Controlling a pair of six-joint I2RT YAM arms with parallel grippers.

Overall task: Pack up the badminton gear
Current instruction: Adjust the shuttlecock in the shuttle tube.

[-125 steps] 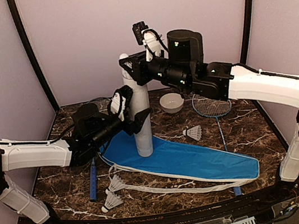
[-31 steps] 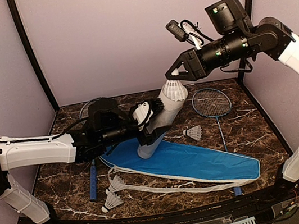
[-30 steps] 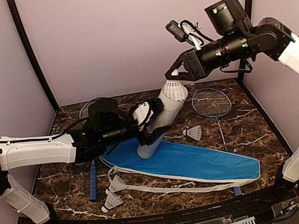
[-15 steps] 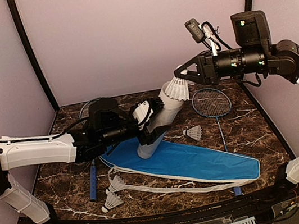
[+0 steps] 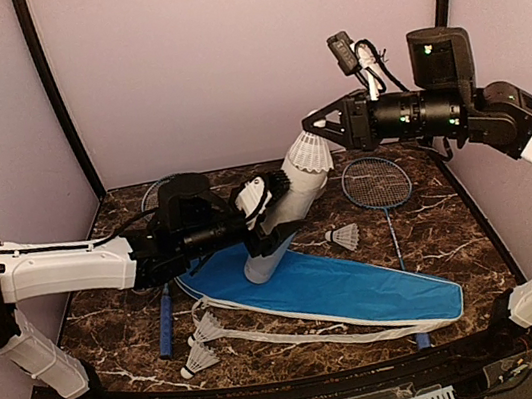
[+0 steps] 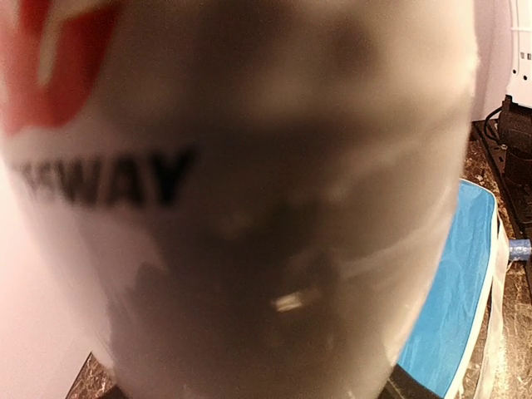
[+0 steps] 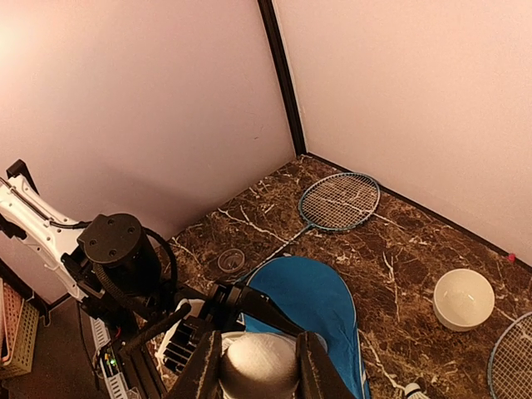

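Nearest you, two loose shuttlecocks (image 5: 205, 327) lie on the surface (image 5: 475, 237) just off the near-left edge of the racket cover (image 5: 361, 286). The left racket (image 5: 167, 321) has its handle beside them. None of that has moved in the last few seconds.

The change is above the cover. Your left fingers (image 5: 254, 197), clamped around the tube (image 5: 294, 187), have tipped it from upright to a lean toward the right arm. Its foot rests on the cover's wide end. The left wrist view shows mostly blurred tube wall, which fits a close hold.

A third shuttlecock (image 5: 343, 238) lies loose just beyond the cover, and the right racket (image 5: 375, 182) lies flat behind it.

Furthest up, your right fingers (image 7: 204, 372) are closed on the held shuttlecock (image 5: 311, 154) at the tube's mouth. Over the last second the right wrist has dropped from a raised, angled pose to nearly level, lining up with the tilted tube. The feathers have stayed at the rim.

I read this as an insertion under way. One shuttlecock is going in, three on the surface are left to load, and the cover is not yet filled. Whether the held shuttlecock has entered the bore, you cannot tell from these views.
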